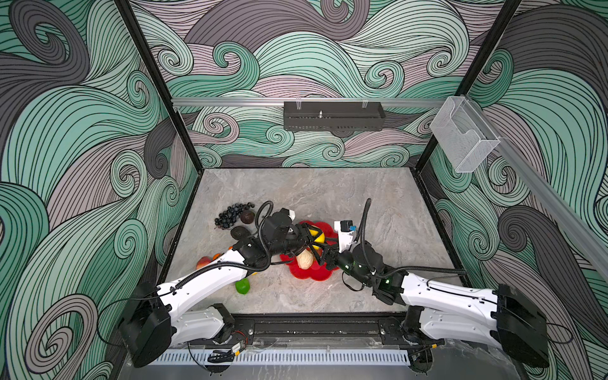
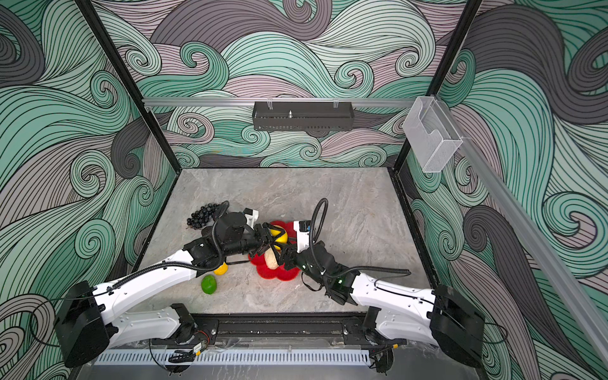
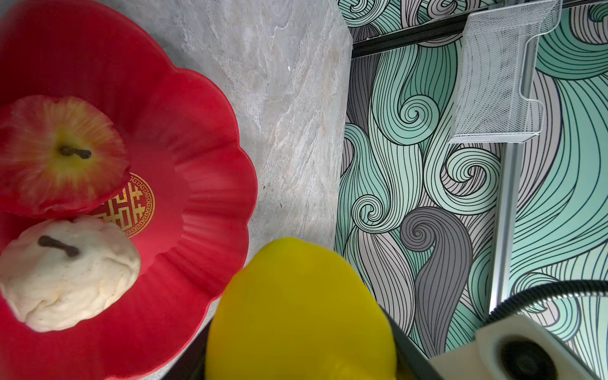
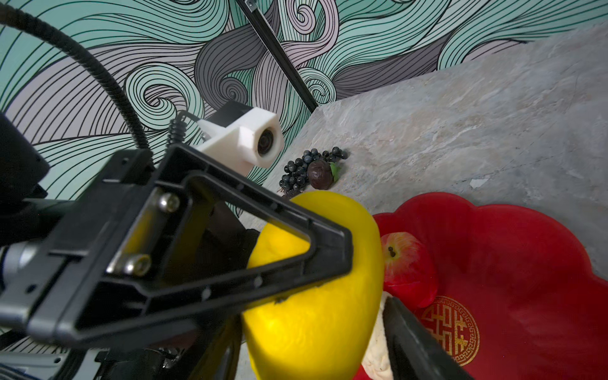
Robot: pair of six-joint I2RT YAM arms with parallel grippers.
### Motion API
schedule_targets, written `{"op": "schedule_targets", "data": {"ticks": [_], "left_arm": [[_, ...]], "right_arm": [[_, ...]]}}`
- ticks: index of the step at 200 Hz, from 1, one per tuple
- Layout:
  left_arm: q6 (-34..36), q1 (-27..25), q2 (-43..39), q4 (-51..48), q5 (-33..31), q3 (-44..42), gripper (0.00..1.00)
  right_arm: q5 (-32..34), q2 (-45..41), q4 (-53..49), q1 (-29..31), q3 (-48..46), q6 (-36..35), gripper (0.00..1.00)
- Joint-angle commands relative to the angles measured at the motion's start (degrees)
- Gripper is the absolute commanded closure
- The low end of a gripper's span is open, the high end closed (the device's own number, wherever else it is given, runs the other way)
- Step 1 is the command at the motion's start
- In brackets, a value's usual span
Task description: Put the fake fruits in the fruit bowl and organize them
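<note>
A yellow lemon (image 1: pixel 317 236) (image 2: pixel 279 236) hangs just above the red scalloped fruit bowl (image 1: pixel 324 276) (image 2: pixel 286 276). My left gripper (image 1: pixel 311 237) (image 3: pixel 296 316) is shut on it from the left. My right gripper (image 1: pixel 318 247) (image 4: pixel 316 342) reaches in from the right, its jaws closed in on both sides of the same lemon (image 4: pixel 316 316). In the bowl (image 3: pixel 197 164) lie a beige pear (image 1: pixel 305 261) (image 3: pixel 69 273) and a red apple (image 3: pixel 56 154) (image 4: pixel 408 266); the grippers hide the apple in both top views.
On the table to the left lie a grape bunch (image 1: pixel 232 214), two dark fruits (image 1: pixel 247 217) (image 1: pixel 240 233), orange-red fruits (image 1: pixel 204 262), a green lime (image 1: pixel 242 286) and a second lemon (image 2: pixel 221 269). A black tray (image 1: pixel 334 116) and a white wire-mesh box (image 1: pixel 464 138) hang on the walls.
</note>
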Motion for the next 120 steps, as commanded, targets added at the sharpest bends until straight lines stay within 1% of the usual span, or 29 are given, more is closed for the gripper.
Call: {"op": "schedule_targets", "data": {"ticks": [1,31,47,65,72,84,103,120], "left_arm": [[0.15,-0.58,-0.2,1.54,-0.6,-0.21,0.35],[0.71,-0.58,-0.4,1.55,-1.08,-0.45,0.29],[1.37,-0.52,-0.41,0.72,-1.51,-0.16,0.2],[3.79,-0.16,-1.19,-1.72,-2.84,0.59,0.05],[5.55,0.0,-2.08,-3.16,-3.86,0.86,0.02],[9.04,0.13,-4.3,-7.07,-7.01,1.36,0.01],[13.86,0.13,-8.86,-13.0,-13.89,1.17,0.01],[17.96,0.16,-13.82,-15.15,-20.91,-0.84,0.01]], "right_arm": [[2.63,0.5,0.08,-0.07,0.05,0.41,0.43],[3.15,0.38,-2.23,-0.14,0.51,-0.36,0.49],[3.64,0.19,-3.25,-0.13,0.35,-0.79,0.5],[5.47,-0.42,-6.64,-0.07,0.39,-2.18,0.5],[6.27,-0.67,-8.18,-0.15,0.25,-2.97,0.51],[7.98,-1.18,-11.05,-0.1,-0.16,-4.14,0.51],[10.28,-1.91,-13.45,-0.08,-1.73,-5.9,0.51],[12.14,-1.59,-13.75,-0.09,-3.13,-8.03,0.51]]}}
